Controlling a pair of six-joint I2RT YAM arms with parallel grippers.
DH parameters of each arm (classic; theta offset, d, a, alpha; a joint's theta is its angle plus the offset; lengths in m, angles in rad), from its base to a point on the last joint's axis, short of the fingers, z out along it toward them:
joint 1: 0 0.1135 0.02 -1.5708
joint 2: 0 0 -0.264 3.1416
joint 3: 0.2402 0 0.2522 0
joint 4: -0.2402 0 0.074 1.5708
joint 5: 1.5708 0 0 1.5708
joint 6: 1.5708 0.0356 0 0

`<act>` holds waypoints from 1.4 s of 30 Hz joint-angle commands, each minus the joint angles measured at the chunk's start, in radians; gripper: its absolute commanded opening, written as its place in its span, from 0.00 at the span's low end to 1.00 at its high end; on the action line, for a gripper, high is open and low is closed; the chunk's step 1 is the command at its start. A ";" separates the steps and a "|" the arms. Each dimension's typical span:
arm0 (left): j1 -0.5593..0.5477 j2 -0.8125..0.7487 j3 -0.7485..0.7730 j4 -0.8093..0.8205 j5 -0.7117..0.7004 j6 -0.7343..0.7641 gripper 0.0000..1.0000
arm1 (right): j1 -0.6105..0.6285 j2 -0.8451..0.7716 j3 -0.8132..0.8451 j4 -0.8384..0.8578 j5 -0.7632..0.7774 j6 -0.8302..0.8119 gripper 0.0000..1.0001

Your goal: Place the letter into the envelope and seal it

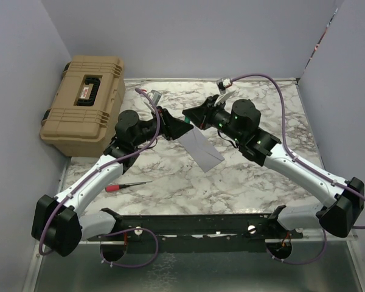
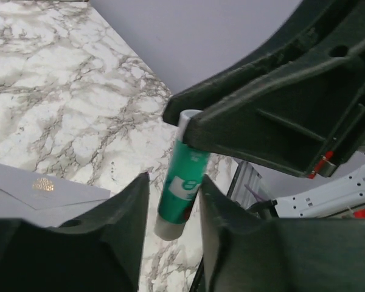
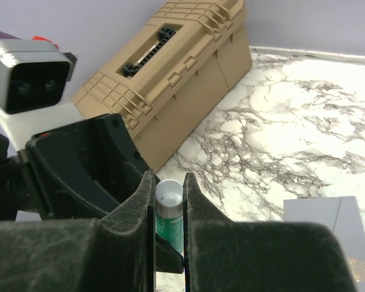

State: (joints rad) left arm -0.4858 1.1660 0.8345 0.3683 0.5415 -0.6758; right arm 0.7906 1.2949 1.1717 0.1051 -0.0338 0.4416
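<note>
Over the marble table (image 1: 170,182), we see the right gripper (image 3: 168,182) clamping a green glue stick (image 3: 168,210); the left gripper (image 2: 173,182) flanks it, perhaps loosely.

This looks like a robotics lab test cell: plain grey-lilac partition walls (image 1: 188,36) box in a white marble-patterned worktop (image 1: 255,176) behind and to both sides of the left pincer (image 2: 172,194). Left of that pincer sits a tan ribbed hard-plastic equipment case (image 1: 85,103). Nearer than the pincer lie a small red-handled screwdriver (image 1: 125,186) and a black perforated metal mounting rail (image 1: 194,224), and loose purple cables (image 1: 283,115) trail to its right.
</note>
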 commanded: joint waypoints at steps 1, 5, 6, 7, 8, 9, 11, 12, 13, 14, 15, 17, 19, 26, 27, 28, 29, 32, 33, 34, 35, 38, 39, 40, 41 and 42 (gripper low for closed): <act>0.011 0.024 0.040 0.021 0.022 0.008 0.21 | 0.007 -0.002 0.035 -0.028 -0.010 0.012 0.00; 0.019 0.021 0.037 0.020 0.058 0.016 0.00 | 0.006 -0.006 0.051 -0.061 -0.057 -0.036 0.00; 0.021 0.018 0.037 0.022 0.078 0.020 0.00 | 0.004 -0.008 0.053 -0.070 -0.090 -0.059 0.00; 0.022 0.013 0.038 0.023 0.103 0.023 0.00 | -0.003 -0.011 0.051 -0.072 -0.144 -0.089 0.00; 0.024 0.008 0.040 0.030 0.133 0.026 0.00 | -0.013 -0.014 0.048 -0.074 -0.213 -0.119 0.00; 0.025 0.007 0.042 0.036 0.179 0.031 0.00 | -0.021 -0.021 0.039 -0.069 -0.286 -0.151 0.00; 0.026 0.000 0.045 0.049 0.266 0.044 0.00 | -0.042 -0.037 0.020 -0.060 -0.460 -0.215 0.00; 0.026 -0.008 0.044 0.052 0.305 0.057 0.00 | -0.050 -0.047 0.012 -0.055 -0.546 -0.244 0.00; 0.025 -0.021 0.039 0.054 0.331 0.071 0.00 | -0.058 -0.054 0.006 -0.057 -0.618 -0.270 0.00; 0.026 -0.035 0.034 0.054 0.361 0.090 0.00 | -0.064 -0.063 0.006 -0.068 -0.686 -0.299 0.00; 0.025 -0.052 0.029 0.054 0.380 0.108 0.00 | -0.069 -0.068 0.011 -0.085 -0.750 -0.328 0.00; 0.026 -0.084 0.022 0.055 0.417 0.140 0.00 | -0.076 -0.074 0.021 -0.126 -0.842 -0.381 0.00; 0.026 -0.108 0.020 0.056 0.445 0.169 0.00 | -0.084 -0.075 0.032 -0.156 -0.918 -0.407 0.00; 0.025 -0.114 0.034 0.049 0.438 0.191 0.00 | -0.090 -0.039 0.087 -0.193 -0.826 -0.316 0.13; 0.026 -0.111 0.035 0.043 0.418 0.193 0.00 | -0.090 -0.034 0.097 -0.188 -0.710 -0.253 0.29; 0.026 -0.109 0.035 0.036 0.388 0.194 0.00 | -0.090 -0.026 0.108 -0.186 -0.570 -0.183 0.43; 0.026 -0.107 0.037 0.017 0.341 0.199 0.00 | -0.090 -0.017 0.130 -0.207 -0.431 -0.114 0.49; 0.026 -0.095 0.037 -0.030 0.215 0.219 0.00 | -0.087 0.027 0.195 -0.327 -0.103 0.048 0.61; 0.026 -0.090 0.037 -0.038 0.187 0.222 0.00 | -0.079 0.028 0.177 -0.312 -0.064 0.079 0.63; 0.026 -0.081 0.038 -0.045 0.156 0.223 0.00 | -0.072 0.025 0.152 -0.279 -0.037 0.105 0.65; 0.026 -0.074 0.040 -0.055 0.134 0.225 0.00 | -0.063 0.026 0.130 -0.252 -0.023 0.119 0.66; 0.026 -0.053 0.053 -0.084 0.121 0.232 0.00 | -0.050 0.057 0.146 -0.261 -0.030 0.119 0.67; 0.025 -0.048 0.055 -0.088 0.123 0.232 0.00 | -0.045 0.066 0.150 -0.255 -0.045 0.116 0.67; 0.025 -0.045 0.056 -0.089 0.122 0.233 0.00 | -0.040 0.072 0.150 -0.246 -0.056 0.115 0.67; 0.026 -0.042 0.057 -0.091 0.120 0.234 0.00 | -0.038 0.076 0.149 -0.235 -0.062 0.113 0.67; 0.026 -0.040 0.058 -0.094 0.119 0.236 0.00 | -0.037 0.081 0.152 -0.234 -0.063 0.112 0.67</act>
State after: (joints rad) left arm -0.4637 1.1198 0.8551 0.2974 0.7120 -0.4641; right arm 0.7395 1.3514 1.3170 -0.1249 -0.1574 0.5175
